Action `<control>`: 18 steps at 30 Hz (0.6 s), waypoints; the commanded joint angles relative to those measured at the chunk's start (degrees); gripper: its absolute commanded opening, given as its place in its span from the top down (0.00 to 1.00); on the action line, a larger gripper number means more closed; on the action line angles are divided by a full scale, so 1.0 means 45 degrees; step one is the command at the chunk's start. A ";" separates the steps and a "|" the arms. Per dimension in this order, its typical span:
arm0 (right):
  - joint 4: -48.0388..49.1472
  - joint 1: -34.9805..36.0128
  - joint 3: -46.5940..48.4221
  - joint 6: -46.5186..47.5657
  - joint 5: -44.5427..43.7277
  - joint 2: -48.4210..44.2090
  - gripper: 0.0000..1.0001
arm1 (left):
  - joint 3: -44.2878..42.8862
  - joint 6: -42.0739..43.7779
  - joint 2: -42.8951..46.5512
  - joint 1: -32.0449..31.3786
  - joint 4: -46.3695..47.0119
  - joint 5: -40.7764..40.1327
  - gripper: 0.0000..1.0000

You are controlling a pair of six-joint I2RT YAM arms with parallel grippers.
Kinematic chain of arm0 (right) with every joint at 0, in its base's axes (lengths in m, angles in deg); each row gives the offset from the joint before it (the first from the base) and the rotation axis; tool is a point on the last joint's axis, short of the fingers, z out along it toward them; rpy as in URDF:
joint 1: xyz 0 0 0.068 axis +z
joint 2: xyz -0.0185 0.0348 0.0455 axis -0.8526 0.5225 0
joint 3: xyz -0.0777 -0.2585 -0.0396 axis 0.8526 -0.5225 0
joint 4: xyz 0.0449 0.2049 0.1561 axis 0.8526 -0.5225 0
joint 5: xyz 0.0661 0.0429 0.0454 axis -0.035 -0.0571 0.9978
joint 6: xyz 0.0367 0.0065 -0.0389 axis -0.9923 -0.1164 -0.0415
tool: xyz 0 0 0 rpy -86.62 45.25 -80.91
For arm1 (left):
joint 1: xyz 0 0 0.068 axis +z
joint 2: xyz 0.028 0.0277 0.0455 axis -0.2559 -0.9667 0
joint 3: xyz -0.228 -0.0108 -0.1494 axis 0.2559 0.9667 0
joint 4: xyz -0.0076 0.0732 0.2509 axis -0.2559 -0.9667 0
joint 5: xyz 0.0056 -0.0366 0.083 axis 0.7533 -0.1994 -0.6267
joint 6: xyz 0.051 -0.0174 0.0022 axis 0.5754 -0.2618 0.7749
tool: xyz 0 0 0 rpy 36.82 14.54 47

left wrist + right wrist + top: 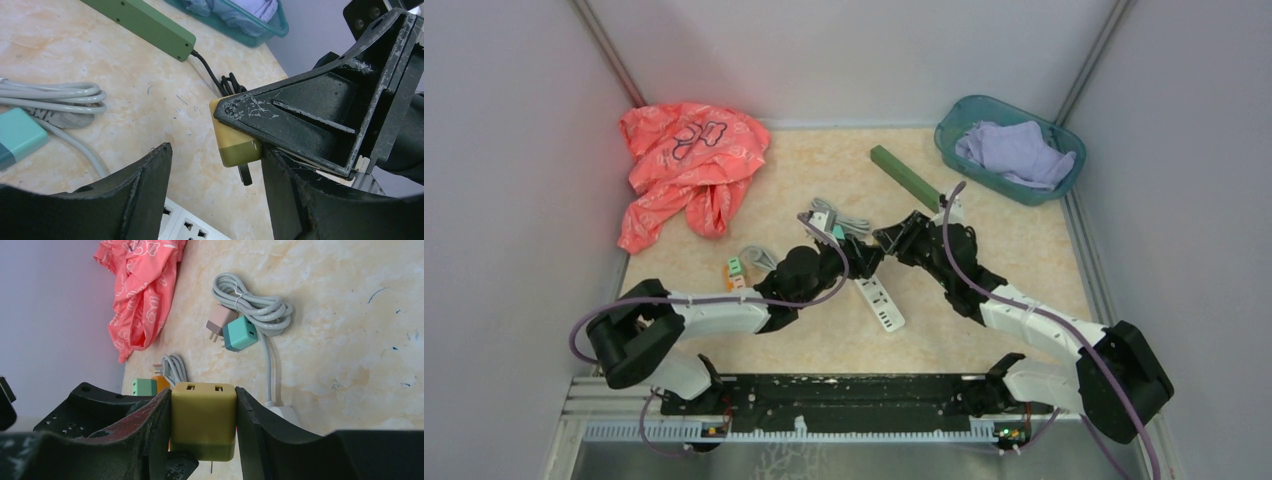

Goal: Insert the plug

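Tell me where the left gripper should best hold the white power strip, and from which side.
Probably across its narrow width, on the long side walls, coming down from above: the white power strip lies flat, long and slim. Keep off the sockets that the yellow plug needs.

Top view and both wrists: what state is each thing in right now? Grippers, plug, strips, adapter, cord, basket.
Yellow plug: clamped, prongs bare, not inserted.
Right gripper: shut on the plug.
Left gripper: open, empty.
White power strip: lying flat, visible sockets empty.
Green power strip: lying flat, black cord bundled.
Teal adapter: loose on the table, unplugged.
Gray cord: coiled and tied.
Basket: holds a lavender cloth.
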 commanded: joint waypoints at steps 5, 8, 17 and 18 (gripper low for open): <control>0.1823 0.0186 -0.0257 -0.0350 0.1072 -0.0205 0.70 | -0.0260 0.0093 -0.0700 -0.0024 0.1167 -0.0167 0.52; 0.1786 0.0198 -0.0367 -0.0150 0.1189 -0.0378 0.68 | -0.0009 0.0135 -0.0703 -0.0014 0.1639 0.0051 0.63; 0.2604 0.0165 -0.0812 0.0397 0.1702 -0.0540 0.57 | 0.0997 0.0811 0.0332 0.0050 0.1897 0.0773 0.99; 0.2697 0.0147 -0.0817 0.0466 0.1871 -0.0533 0.55 | 0.1036 0.0813 0.0419 0.0088 0.1741 0.0843 1.00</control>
